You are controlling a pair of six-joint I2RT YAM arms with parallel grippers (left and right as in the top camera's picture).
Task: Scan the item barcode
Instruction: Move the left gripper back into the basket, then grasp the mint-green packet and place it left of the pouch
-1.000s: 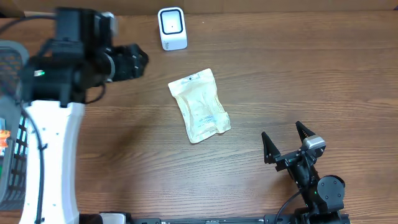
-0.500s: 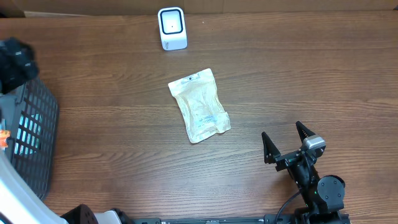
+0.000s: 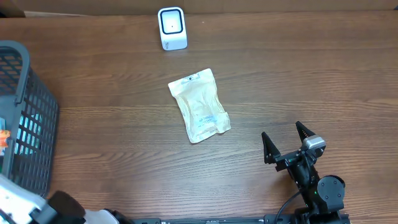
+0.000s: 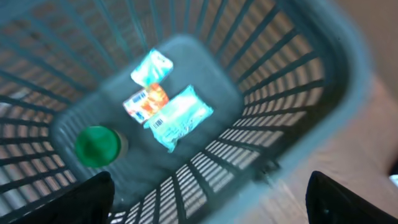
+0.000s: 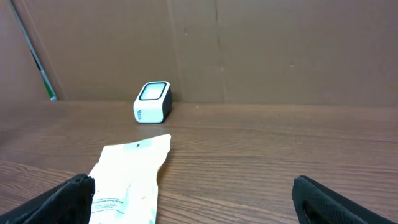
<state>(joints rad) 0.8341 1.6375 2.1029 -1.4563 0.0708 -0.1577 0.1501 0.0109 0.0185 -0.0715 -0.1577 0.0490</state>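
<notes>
The item, a white flat pouch (image 3: 199, 106), lies in the middle of the wooden table, with its printed label towards the near end. The white barcode scanner (image 3: 172, 28) stands upright at the table's far edge. In the right wrist view the pouch (image 5: 127, 174) lies ahead to the left and the scanner (image 5: 152, 101) stands beyond it. My right gripper (image 3: 281, 132) rests open at the front right, well clear of the pouch, and nothing is between its fingers (image 5: 62, 199). My left gripper (image 4: 214, 205) hangs open and empty above the basket; the overhead view does not show it.
A grey slatted basket (image 3: 25, 124) stands at the left table edge. On the basket's floor (image 4: 205, 62) lie two teal packets (image 4: 179, 116), an orange packet (image 4: 146, 101) and a green lid (image 4: 97, 146). A cardboard wall (image 5: 249, 43) backs the table.
My left arm has swung off the table's left side and dropped mostly out of the overhead view, uncovering the basket. The pouch, scanner and right arm have not moved.
</notes>
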